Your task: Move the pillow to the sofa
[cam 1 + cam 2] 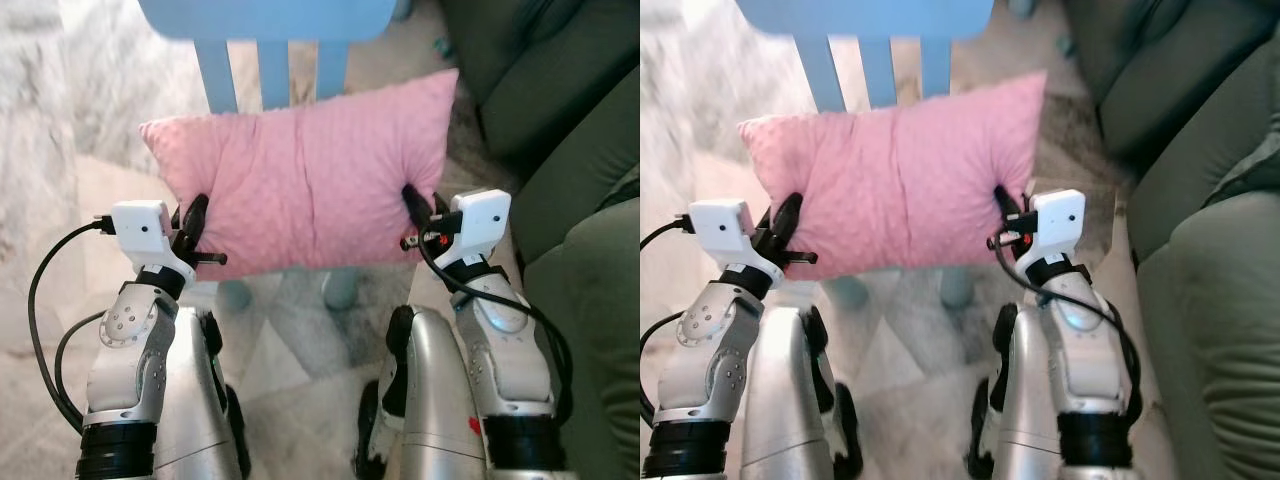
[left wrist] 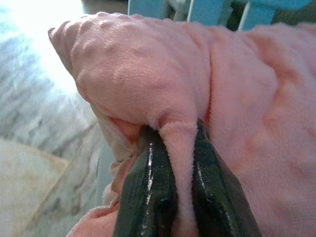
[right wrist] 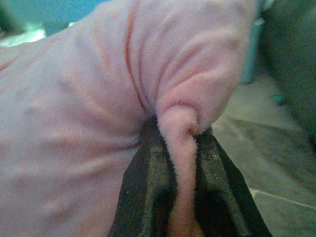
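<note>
A pink pillow (image 1: 300,175) hangs in the air in front of me, held between both arms. My left gripper (image 1: 194,222) is shut on the pillow's left edge, and a fold of pink fabric (image 2: 177,148) is pinched between its black fingers. At the pillow's right edge my right gripper (image 1: 415,205) is shut on another fold (image 3: 180,163). The dark green sofa (image 1: 580,170) stands to my right, its seat cushion (image 1: 1220,330) close beside my right arm.
A light blue chair (image 1: 270,40) stands directly behind the pillow, with its legs (image 1: 340,290) visible below it. The floor is pale marbled tile, with beige tile (image 1: 90,200) at the left.
</note>
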Robot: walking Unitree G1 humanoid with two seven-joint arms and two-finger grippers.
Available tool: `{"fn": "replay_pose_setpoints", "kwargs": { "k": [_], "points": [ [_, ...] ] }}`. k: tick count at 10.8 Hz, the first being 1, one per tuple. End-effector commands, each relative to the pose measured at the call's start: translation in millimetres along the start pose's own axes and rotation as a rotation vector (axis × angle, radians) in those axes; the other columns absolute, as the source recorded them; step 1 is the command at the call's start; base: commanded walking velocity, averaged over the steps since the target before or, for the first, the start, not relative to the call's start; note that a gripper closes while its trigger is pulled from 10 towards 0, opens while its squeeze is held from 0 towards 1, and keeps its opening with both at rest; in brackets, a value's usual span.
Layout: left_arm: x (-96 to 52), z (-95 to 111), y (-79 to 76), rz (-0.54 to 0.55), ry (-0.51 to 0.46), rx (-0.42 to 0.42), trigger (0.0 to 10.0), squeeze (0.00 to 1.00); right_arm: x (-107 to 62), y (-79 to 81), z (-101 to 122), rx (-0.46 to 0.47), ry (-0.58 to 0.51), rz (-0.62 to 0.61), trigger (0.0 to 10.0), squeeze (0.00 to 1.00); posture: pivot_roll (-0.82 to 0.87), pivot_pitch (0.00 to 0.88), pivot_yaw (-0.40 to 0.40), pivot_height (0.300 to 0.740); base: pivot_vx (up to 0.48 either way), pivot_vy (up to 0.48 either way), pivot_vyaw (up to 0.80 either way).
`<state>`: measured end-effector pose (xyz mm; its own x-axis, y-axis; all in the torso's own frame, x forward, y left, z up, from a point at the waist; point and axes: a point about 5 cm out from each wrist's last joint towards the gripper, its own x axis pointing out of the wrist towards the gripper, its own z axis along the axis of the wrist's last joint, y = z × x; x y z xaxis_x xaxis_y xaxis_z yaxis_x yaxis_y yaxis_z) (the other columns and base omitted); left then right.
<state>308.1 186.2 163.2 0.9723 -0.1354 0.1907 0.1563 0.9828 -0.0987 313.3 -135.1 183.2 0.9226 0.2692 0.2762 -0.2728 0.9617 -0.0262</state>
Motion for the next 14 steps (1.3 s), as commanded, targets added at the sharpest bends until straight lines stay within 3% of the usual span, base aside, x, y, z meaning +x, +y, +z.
{"fn": "replay_pose_setpoints", "kwargs": {
  "k": [1, 3, 4, 7, 11, 14],
  "points": [
    [-5.9, -4.4, -0.1, 0.003, 0.018, 0.012, 0.0, 0.00, -6.1, 2.1, 0.2, -0.011, 0.006, -0.044, 0.0, 0.00, -0.01, 0.190, -0.020, 0.480, 0.000, 0.000, 0.00],
    [-9.6, -10.2, -6.6, -0.018, 0.034, 0.009, 0.0, 0.00, -13.9, 14.3, -2.5, -0.023, 0.033, -0.078, 0.0, 0.00, -0.01, 0.154, -0.021, 0.480, 0.000, 0.000, 0.00],
    [-14.3, -13.0, -17.0, -0.040, 0.030, 0.005, 0.0, 0.00, -18.2, 20.0, -1.2, -0.031, 0.033, -0.108, 0.0, 0.00, -0.01, 0.128, -0.026, 0.480, 0.000, 0.000, 0.00],
    [-5.2, -13.3, -31.2, -0.061, -0.008, -0.012, 0.0, 0.00, -17.0, 13.4, 3.1, -0.063, 0.003, -0.161, 0.0, 0.00, 0.00, 0.072, -0.053, 0.480, 0.000, 0.000, 0.00],
    [1.6, -12.9, -31.4, -0.059, -0.029, -0.021, 0.0, 0.00, -3.8, 11.2, 7.5, -0.052, -0.029, -0.173, 0.0, 0.00, 0.03, 0.000, -0.069, 0.480, 0.000, 0.000, 0.00],
    [2.8, -13.3, -32.7, -0.067, -0.039, -0.018, 0.0, 0.00, -1.3, 8.2, 10.7, -0.044, -0.051, -0.181, 0.0, 0.00, 0.04, 0.000, -0.076, 0.480, 0.000, 0.000, 0.00]
  ]
}}
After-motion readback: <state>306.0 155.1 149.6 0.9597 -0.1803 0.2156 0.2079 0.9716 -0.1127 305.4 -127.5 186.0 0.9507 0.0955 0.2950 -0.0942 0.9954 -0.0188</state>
